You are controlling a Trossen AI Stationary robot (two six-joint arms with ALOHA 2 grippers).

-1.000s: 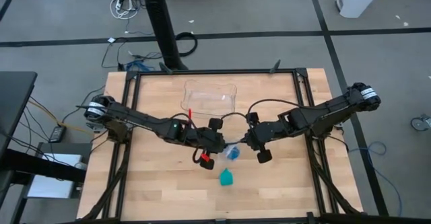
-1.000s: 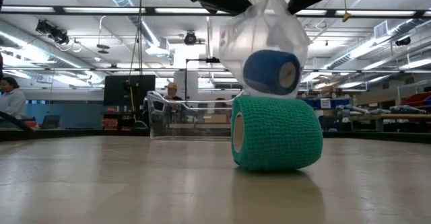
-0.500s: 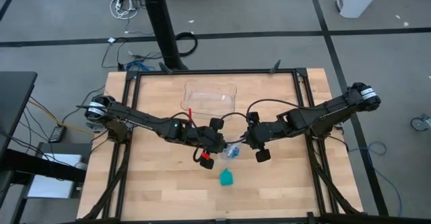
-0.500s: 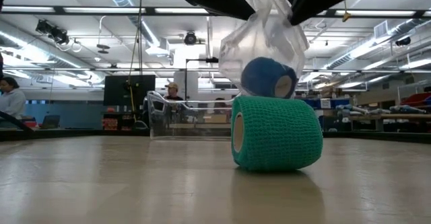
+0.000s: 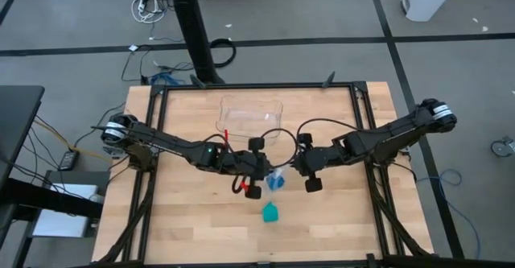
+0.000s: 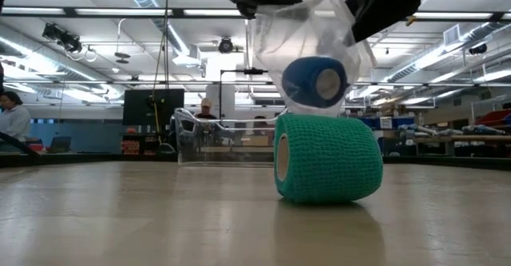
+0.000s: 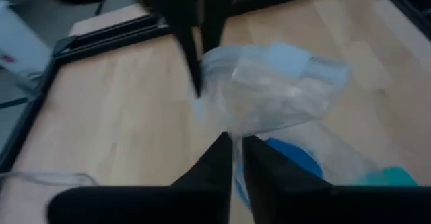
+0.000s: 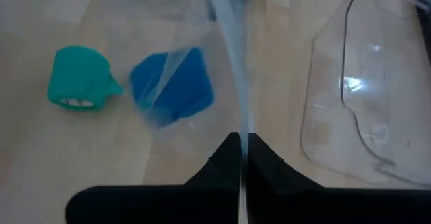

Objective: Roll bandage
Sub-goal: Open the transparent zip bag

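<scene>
The bandage [image 5: 270,212] lies on the wooden worktop [image 5: 185,228] as a short teal-green roll, toward the near side of the middle, with nothing touching it. In the low view the roll [image 6: 327,157] rests on its curved side, its open end turned to the left.

Above it and a little farther back, both arms meet over the centre of the worktop and hold up a clear plastic bag [image 6: 307,38] between them. A smaller bright-blue roll [image 6: 314,81] with a pale centre hangs inside the bag, clear of the worktop and just above the teal roll as the low view shows it.

The left gripper [image 5: 259,171] sits on the left side of the bag; in its wrist view its fingers [image 7: 219,158] stand very close together with a thin edge of the plastic film [image 7: 269,89] between them. The right gripper [image 5: 296,166] is on the right side of the bag; its fingers [image 8: 232,153] are pressed together on a taut fold of the film [image 8: 232,56] that runs up from their tips.

A clear plastic tray [image 5: 249,115] lies at the far side of the worktop, well apart from the teal roll. In the room beyond, a person [image 6: 12,114] shows at the far left of the low view.
</scene>
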